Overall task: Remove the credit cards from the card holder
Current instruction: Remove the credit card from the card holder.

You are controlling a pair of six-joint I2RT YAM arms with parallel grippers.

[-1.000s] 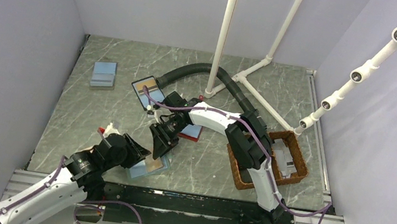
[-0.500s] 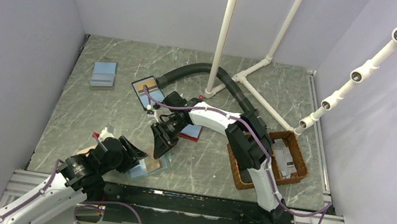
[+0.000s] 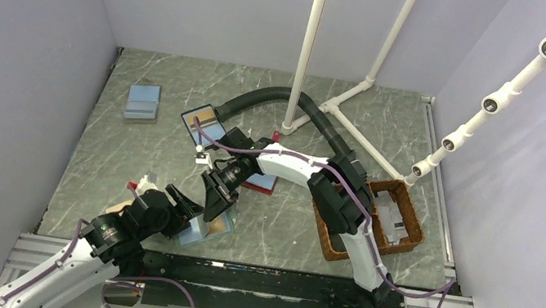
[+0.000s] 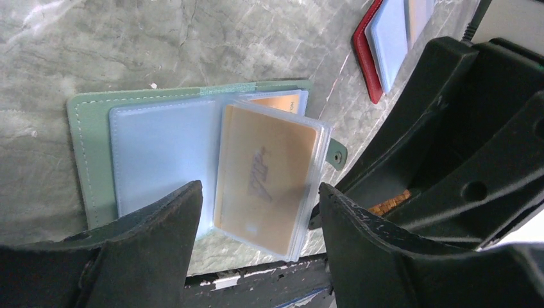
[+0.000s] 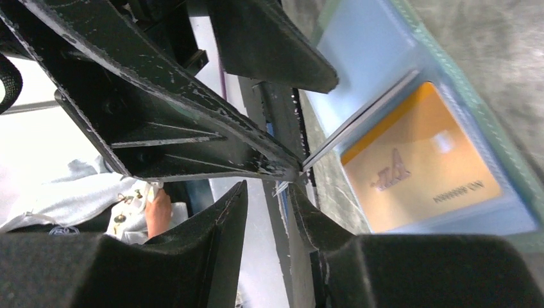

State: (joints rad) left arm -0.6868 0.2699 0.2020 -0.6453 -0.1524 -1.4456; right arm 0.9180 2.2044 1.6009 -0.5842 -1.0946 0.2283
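Observation:
The teal card holder (image 4: 83, 147) lies open at the table's near edge, also seen in the top view (image 3: 210, 228). Its clear sleeves stand part lifted, the top one holding a tan credit card (image 4: 266, 173). Another tan card (image 5: 420, 160) lies in a flat sleeve. My left gripper (image 4: 260, 192) is open, its fingers on either side of the lifted sleeves without touching them. My right gripper (image 5: 269, 199) hovers just right of them, jaws a narrow gap apart, with the lifted sleeve's edge (image 5: 359, 122) reaching its fingertip. Both grippers meet over the holder in the top view.
A red-edged holder (image 3: 261, 183) lies under the right arm, also in the left wrist view (image 4: 378, 45). A black-edged holder (image 3: 204, 122) and a blue holder (image 3: 143, 103) lie further back. A wicker basket (image 3: 326, 241) stands right. White pipes (image 3: 302, 51) and a black hose (image 3: 262, 98) stand behind.
My left gripper has stayed about in place over the holder. My right gripper has shifted slightly left and nearer. The sleeves now stand lifted.

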